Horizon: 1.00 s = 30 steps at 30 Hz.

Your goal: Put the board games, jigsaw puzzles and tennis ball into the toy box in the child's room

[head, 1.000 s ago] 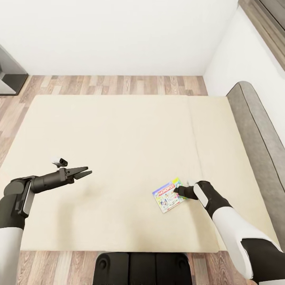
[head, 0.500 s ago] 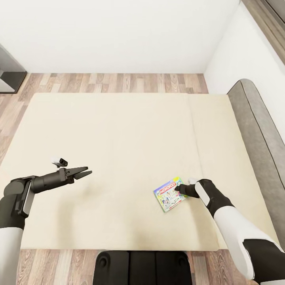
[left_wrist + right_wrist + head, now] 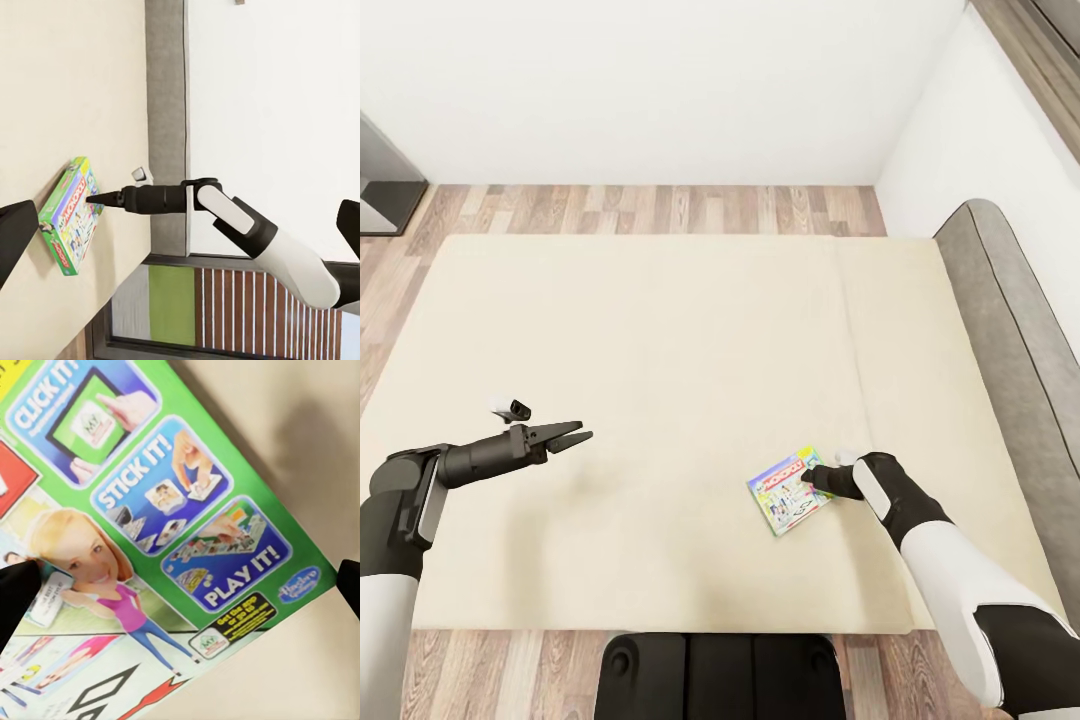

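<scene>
From the head camera, a flat white-and-green board game box (image 3: 789,490) lies on the near right of the plain beige bed (image 3: 660,340), the right gripper (image 3: 812,484) at its right edge, while the left gripper (image 3: 572,435) hovers apart at near left, fingers spread. The left wrist camera shows the right fingers (image 3: 97,199) drawn to a point touching the box (image 3: 69,215), whether clamping it I cannot tell. The right wrist camera looks close onto the box's printed green cover (image 3: 161,532) on the bed.

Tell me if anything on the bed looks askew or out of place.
One thing stands out: the board game lies flat on the beige bed turned at an angle to the mattress edges, near the headboard side. The right tool is at its edge. The box looks undamaged.
</scene>
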Tool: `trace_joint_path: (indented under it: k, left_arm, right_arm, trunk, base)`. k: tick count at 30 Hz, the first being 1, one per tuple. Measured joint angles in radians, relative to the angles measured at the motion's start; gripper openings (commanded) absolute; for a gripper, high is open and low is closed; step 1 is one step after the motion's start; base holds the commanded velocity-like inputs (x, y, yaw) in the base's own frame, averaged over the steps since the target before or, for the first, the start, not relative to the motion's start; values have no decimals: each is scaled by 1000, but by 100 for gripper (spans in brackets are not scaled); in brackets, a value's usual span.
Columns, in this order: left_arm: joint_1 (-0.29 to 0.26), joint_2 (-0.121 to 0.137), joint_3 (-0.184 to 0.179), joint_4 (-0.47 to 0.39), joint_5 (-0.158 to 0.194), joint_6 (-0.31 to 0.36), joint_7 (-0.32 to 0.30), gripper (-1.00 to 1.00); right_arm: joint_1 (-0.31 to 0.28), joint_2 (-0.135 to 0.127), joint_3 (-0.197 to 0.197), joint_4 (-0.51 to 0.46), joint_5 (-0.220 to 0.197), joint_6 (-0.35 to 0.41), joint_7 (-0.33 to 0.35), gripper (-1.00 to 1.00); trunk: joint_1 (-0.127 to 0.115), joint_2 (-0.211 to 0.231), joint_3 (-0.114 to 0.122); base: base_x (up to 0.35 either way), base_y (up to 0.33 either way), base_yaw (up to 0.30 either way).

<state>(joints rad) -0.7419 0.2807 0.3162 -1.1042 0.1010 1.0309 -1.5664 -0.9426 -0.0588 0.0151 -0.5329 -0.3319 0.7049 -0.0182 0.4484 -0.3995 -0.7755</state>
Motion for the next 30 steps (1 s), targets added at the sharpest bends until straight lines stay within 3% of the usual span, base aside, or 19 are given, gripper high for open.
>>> trace_joint_path:
  k: [21, 30]
  left_arm:
    - [1, 0, 0, 1, 0, 0, 0, 100]
    - [1, 0, 0, 1, 0, 0, 0, 100]
  right_arm:
    - [4, 0, -1, 18, -8, -33, 1, 100]
    - [4, -1, 0, 46, 10, -35, -3, 100]
  trunk:
    - [0, 0, 7]
    - [1, 1, 15]
  base:
    - [0, 0, 0]
    - [0, 0, 0]
